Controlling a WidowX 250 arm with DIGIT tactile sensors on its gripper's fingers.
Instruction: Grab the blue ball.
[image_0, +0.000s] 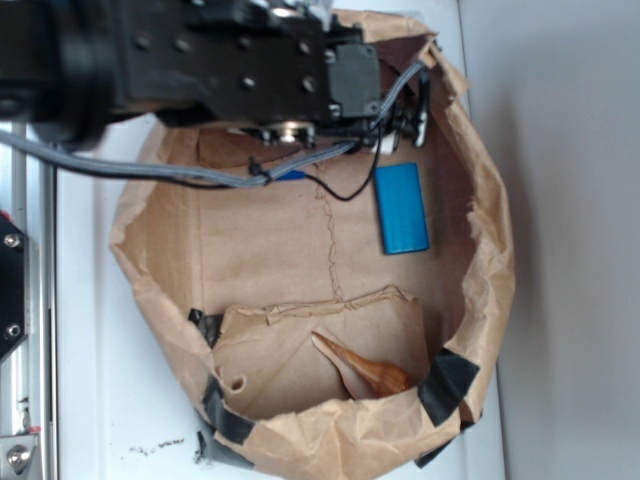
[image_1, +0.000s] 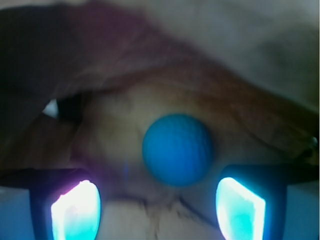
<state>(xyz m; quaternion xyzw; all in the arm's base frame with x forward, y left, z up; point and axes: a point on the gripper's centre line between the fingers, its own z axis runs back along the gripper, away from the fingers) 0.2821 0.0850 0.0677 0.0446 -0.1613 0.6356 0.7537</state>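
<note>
In the wrist view the blue ball (image_1: 177, 150), a dimpled teal-blue sphere, lies on the brown paper floor. It sits just beyond my fingertips, slightly right of the middle of the gap. My gripper (image_1: 157, 200) is open, its two glowing pads (image_1: 75, 212) wide apart, touching nothing. In the exterior view my black arm (image_0: 230, 60) reaches over the far side of the paper bag basin (image_0: 270, 250) and hides the fingers. Only a blue sliver (image_0: 290, 174) shows under the arm's lower edge.
A flat blue rectangular block (image_0: 402, 208) lies below the arm's gripper end. An orange-brown pointed object (image_0: 365, 370) rests in the near corner. Crumpled paper walls (image_0: 490, 250), patched with black tape (image_0: 447, 385), ring the basin. A metal rail (image_0: 25, 330) runs along the left.
</note>
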